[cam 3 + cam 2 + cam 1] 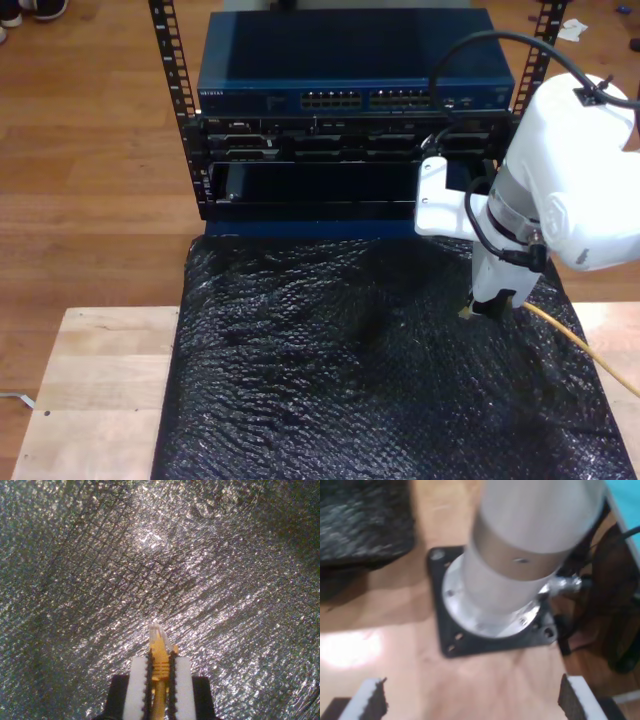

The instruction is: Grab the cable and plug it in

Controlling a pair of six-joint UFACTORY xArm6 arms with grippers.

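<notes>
Wooden table point(90, 380) under black mat point(350, 380)

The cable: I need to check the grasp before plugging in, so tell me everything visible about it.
The cable is thin and yellow-orange, ending in a small clear plastic plug. My second gripper is shut on it just behind the plug, which pokes out past the tool's white pads above the black mat. In the exterior view the cable trails off toward that view's lower right.

Cable point(160, 652): yellow-orange, clear plug tip. Mat point(380, 380): black, glossy crinkled texture. Desk point(90, 380): pale wood. Switch point(350, 60): dark blue. Arm point(570, 180): white. Second tool point(160, 680) pads point(136, 685): white, black-ridged.
</notes>
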